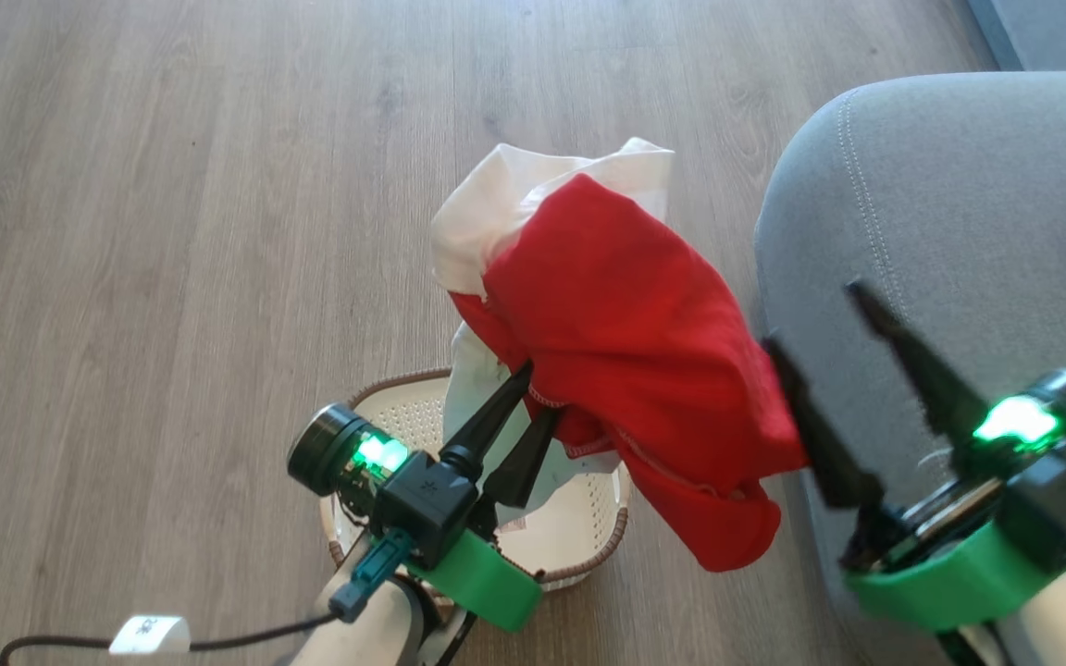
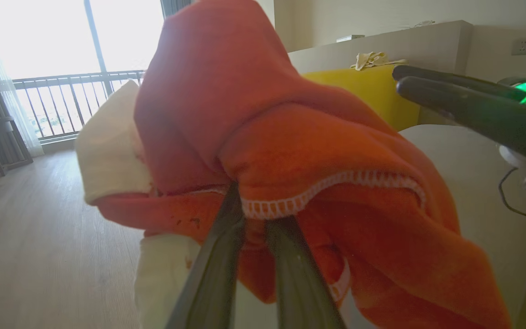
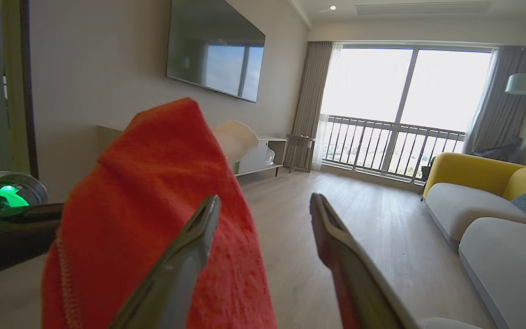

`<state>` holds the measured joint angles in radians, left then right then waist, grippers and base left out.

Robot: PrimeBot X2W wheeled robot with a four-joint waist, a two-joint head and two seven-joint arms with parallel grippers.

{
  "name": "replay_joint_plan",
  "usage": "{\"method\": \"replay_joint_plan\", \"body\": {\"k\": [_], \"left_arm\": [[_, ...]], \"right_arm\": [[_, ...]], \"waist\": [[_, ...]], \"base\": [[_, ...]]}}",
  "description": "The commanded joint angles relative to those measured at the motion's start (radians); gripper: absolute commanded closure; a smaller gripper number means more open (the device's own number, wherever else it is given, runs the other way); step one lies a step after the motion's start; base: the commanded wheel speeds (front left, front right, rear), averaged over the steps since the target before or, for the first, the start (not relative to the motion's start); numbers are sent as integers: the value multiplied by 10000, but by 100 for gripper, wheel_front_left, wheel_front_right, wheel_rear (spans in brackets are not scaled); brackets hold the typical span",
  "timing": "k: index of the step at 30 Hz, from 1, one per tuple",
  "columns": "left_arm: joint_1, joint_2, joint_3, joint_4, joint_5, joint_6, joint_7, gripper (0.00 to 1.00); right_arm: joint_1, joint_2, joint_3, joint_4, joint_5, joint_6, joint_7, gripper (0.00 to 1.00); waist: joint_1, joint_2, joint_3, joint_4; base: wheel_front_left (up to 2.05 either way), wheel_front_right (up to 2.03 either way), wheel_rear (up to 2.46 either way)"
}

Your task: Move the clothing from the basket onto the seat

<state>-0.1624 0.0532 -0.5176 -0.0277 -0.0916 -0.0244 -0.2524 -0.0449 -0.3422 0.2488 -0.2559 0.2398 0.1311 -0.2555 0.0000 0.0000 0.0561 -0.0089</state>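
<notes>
Head view: your left hand is clenched on the clothing, a red and white garment held up over the basket, just beside the seat. Your right hand is released, jaws wide, at the fabric's edge. You look mid-handover. Next, bring the right hand onto the cloth and close it, then let go with the left.

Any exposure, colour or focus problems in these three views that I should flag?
Head view: evenly lit and sharp except for the motion-blurred right gripper, the clothing true red. Left wrist view: the window is blown out, and the clothing looks orange and soft so near the lens. Right wrist view: the window glares white too, and the fingers of the right gripper are out of focus.
</notes>
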Motion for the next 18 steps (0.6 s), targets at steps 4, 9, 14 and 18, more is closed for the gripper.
{"method": "replay_joint_plan", "body": {"k": [4, 9, 14, 18], "left_arm": [[-565, -30, 442, -323, 190, -72, -93, 100], [-570, -30, 479, -342, 217, -93, -93, 100], [-560, -30, 361, -369, 287, -145, -93, 100], [-567, -30, 184, -456, 368, -209, -93, 100]], "right_arm": [[10, -1085, 1256, -575, 312, -4, -63, 0], [-60, -1609, 2218, -409, 424, -4, -63, 0], [-175, -1782, 2829, 172, 312, -4, -63, 0], [-311, -1781, 3098, 796, -43, -4, -63, 0]], "waist": [[0, 0, 34, -43], [0, 0, 24, -95], [0, 0, -59, -102], [0, 0, -121, -78]], "base": [[0, 0, 0], [0, 0, 0], [0, 0, 0], [0, 0, 0]]}}
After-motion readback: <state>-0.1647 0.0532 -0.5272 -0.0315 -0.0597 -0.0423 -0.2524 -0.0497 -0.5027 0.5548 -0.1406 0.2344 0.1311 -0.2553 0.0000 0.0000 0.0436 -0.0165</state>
